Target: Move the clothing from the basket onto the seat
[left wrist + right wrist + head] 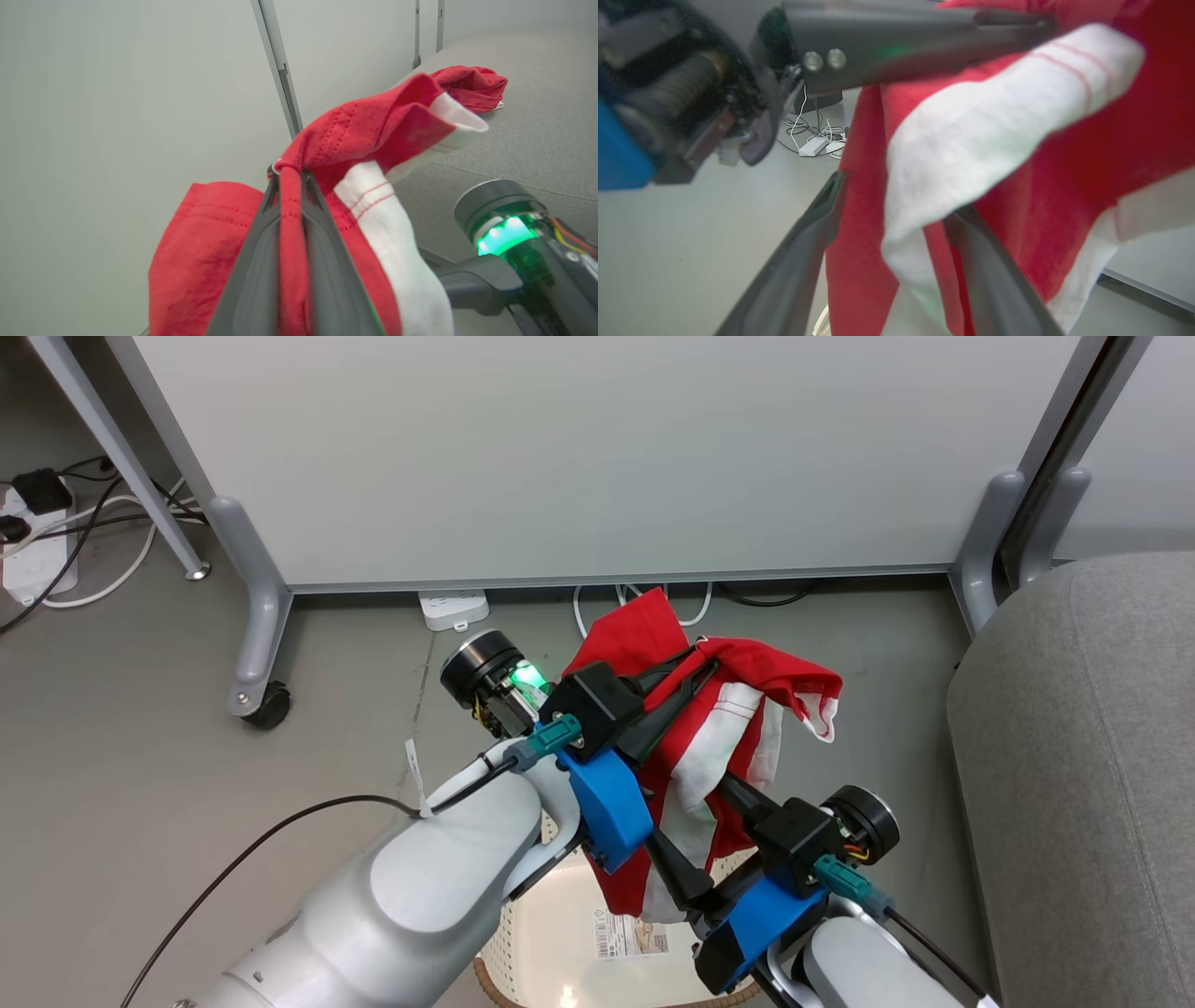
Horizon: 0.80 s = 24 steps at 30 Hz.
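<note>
Soft even light, blurry wrist close-ups.

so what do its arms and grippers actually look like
Pale grey rounded forearms, blue wrist housings, teal plugs with thin black cables. The left gripper and right gripper have black bases and long dark tapered fingers; the left wrist's black cylinder shows green light.

Holds left gripper (290, 177) pinched tight on a fold of the clothing (644, 635), high above the basket (504, 943). Spreads right gripper (687, 805) wide, nearer the basket, cloth draped between its fingers. Angles both pale forearms up over the basket.
</note>
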Motion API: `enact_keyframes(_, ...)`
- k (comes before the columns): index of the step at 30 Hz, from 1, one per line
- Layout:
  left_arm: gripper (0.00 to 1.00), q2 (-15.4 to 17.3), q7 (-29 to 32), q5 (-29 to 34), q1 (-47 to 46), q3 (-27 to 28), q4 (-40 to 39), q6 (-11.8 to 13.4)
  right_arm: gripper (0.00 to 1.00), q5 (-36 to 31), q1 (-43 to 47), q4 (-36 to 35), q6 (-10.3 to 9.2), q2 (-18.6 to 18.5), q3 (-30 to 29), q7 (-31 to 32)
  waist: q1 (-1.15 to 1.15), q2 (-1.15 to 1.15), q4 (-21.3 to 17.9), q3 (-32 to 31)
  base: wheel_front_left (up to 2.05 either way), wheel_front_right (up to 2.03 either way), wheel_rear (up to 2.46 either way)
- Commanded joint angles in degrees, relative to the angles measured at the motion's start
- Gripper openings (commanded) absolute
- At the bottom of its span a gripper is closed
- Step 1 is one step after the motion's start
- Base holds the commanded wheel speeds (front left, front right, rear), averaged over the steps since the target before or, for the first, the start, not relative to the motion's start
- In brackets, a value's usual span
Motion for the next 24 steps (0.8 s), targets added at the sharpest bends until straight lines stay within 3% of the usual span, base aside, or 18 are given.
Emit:
enact_keyframes(1, 0.00, -0.1, -0.4, 0.2, -0.9, 0.2, 0.2, -0.1, 1.00, -0.1, -1.2, 1.0, -0.02, 0.4, 0.1, 0.0, 0.00, 0.00, 0.0, 0.3, 0.00, 0.00, 0.00)
enact_keyframes(4, 0.00, -0.2, -0.4, 0.3, -1.0, 0.2, 0.3, -0.1, 1.00, -0.1, -2.3, 2.3, -0.02, 0.7, -0.2, 0.0, 0.00, 0.00, 0.0, 0.6, 0.00, 0.00, 0.00)
enact_keyframes(5, 0.00, -0.2, -0.4, 0.3, -1.1, 0.2, 0.3, -0.1, 0.58, 0.0, -2.7, 2.6, -0.02, 0.8, -0.3, 0.0, 0.00, 0.00, 0.0, 0.7, 0.00, 0.00, 0.00)
enact_keyframes(6, 0.00, -0.2, -0.5, 0.3, -1.2, 0.2, 0.4, -0.1, 0.05, 0.0, -3.0, 2.8, -0.02, 1.0, -0.4, 0.0, 0.00, 0.00, 0.0, 0.8, 0.00, 0.00, 0.00)
enact_keyframes(7, 0.00, -0.3, -0.5, 0.3, -1.2, 0.2, 0.4, -0.2, 0.00, 0.1, -3.0, 3.1, -0.02, 1.1, -0.4, 0.0, 0.00, 0.00, 0.0, 0.8, 0.00, 0.00, 0.00)
enact_keyframes(24, 0.00, -0.6, -0.8, 0.3, -1.5, 0.3, 0.9, -0.3, 0.00, 0.3, -3.3, 3.5, -0.02, 1.5, -0.6, 0.0, 0.00, 0.00, -0.3, 1.2, 0.00, 0.00, 0.00)
